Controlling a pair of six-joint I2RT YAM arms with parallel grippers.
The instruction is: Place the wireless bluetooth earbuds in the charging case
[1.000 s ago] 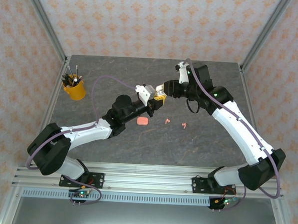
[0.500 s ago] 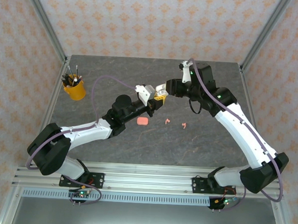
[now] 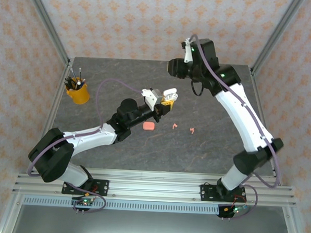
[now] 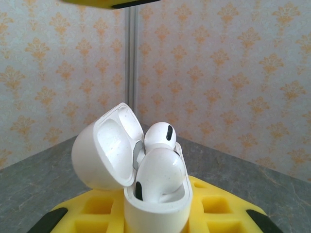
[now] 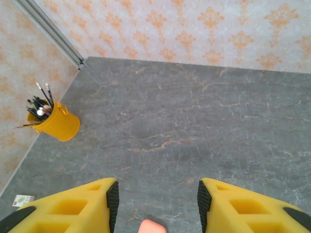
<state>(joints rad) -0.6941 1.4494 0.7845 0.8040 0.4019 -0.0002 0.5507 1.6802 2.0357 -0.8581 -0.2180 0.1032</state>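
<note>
Seen from above, the left tool is clamped on a white pebble-shaped charging case and holds it off the grey stone-patterned bench, lid open. The left wrist view gives the detail the overhead view cannot. The hinged lid leans back to the left. Two white stemmed earbuds sit in the case body, one low at the front and the other poking up behind it. Both rounded heads stand above the rim. Yellow fingers flank the case at the bottom edge.

The overhead view adds the rest of the bench. A coral-pink pebble-shaped case lies just beside the left arm's wrist. Two coral-pink stemmed earbuds lie loose on the bench to its right, apart from each other and from that case. The right tool hangs high near the far edge of the bench, well apart from the white case.

The right wrist view settles the right tool's state: its yellow fingers stand apart with nothing between them, open above bare bench. In that view a yellow cup of brushes and pens stands at the left near the wall. A rounded coral-pink shape peeks in at the bottom edge, too cropped to tell what it is.
</note>
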